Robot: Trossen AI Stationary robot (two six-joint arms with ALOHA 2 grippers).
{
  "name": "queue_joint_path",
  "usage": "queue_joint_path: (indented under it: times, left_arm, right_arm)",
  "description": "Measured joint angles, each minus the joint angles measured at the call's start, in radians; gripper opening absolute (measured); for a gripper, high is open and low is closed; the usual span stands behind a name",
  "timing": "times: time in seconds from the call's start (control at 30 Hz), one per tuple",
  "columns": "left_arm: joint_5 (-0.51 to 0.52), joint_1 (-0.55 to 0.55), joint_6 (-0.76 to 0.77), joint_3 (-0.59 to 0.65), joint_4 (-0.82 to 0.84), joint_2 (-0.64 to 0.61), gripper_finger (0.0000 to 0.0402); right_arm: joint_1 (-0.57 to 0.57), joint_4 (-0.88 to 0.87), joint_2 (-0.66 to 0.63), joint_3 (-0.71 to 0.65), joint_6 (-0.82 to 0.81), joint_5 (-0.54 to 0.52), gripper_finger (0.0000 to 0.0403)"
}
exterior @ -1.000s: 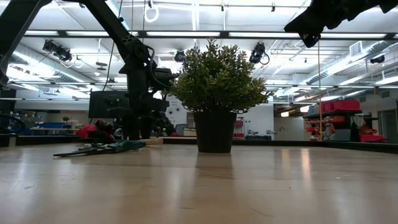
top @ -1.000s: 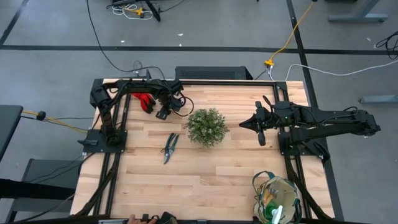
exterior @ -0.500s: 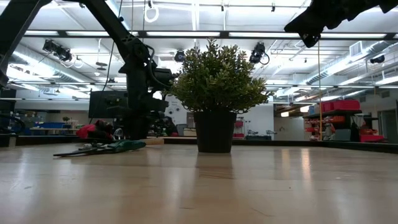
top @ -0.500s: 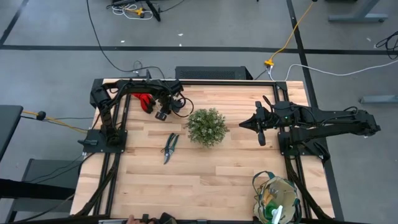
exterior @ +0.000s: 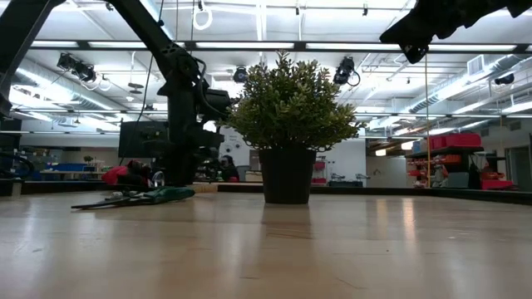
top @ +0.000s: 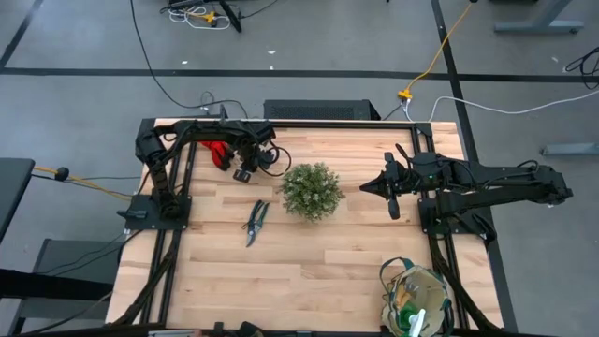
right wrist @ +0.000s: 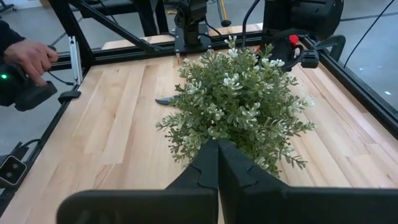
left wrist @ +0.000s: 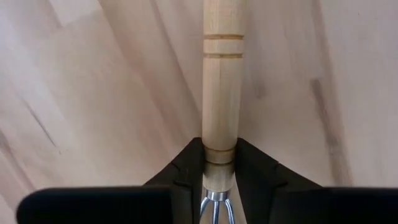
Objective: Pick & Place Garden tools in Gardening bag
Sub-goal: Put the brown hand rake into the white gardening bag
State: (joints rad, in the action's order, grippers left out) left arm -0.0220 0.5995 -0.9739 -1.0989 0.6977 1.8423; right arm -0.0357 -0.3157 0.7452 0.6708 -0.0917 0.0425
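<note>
My left gripper [top: 244,171] is at the table's far left, beside the red gloves [top: 220,153]. It is shut on a wooden-handled tool [left wrist: 222,87], which the gripper hides in the high view. Dark-handled pruning shears [top: 255,221] lie flat on the table, nearer than the left gripper. The beige gardening bag [top: 416,300] stands at the near right corner with tools inside. My right gripper [top: 367,188] is shut and empty, raised to the right of the plant. My left gripper pinches the wooden handle between its two fingers [left wrist: 186,171] at the end next to the metal ferrule [left wrist: 219,163]. The handle runs on straight ahead from the fingers over the table. Whether it is lifted clear I cannot tell.
A round bushy potted plant [top: 312,191] stands mid-table between the arms, and my right gripper [right wrist: 217,155] points at it. A person's hand [right wrist: 31,56] holds a dark device beyond the table's edge. Bare wood [top: 309,271] lies between the shears and the bag.
My left gripper has shifted slightly beside the red gloves, staying low over the table. The person's hand has moved too; nothing else has.
</note>
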Motion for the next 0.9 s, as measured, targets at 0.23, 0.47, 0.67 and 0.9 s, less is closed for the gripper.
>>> queue_joint_path:
  times: [0.23, 0.47, 0.67, 0.9]
  left_arm:
    - [-0.003, -0.015, 0.044, -0.067, 0.085, -0.008, 0.0076]
    - [-0.006, -0.015, 0.106, -0.180, 0.157, -0.010, 0.0077]
    - [-0.005, -0.015, 0.141, -0.297, 0.219, -0.012, 0.0076]
    - [-0.050, -0.015, 0.238, -0.444, 0.286, -0.012, 0.0076]
  right_arm:
    - [0.000, 0.002, 0.000, 0.000, 0.003, 0.000, 0.0000]
    - [0.000, 0.002, 0.000, 0.000, 0.005, 0.000, 0.0000]
    - [0.000, 0.002, 0.000, 0.000, 0.005, 0.000, 0.0000]
    - [0.000, 0.023, 0.000, 0.000, 0.003, -0.005, 0.0000]
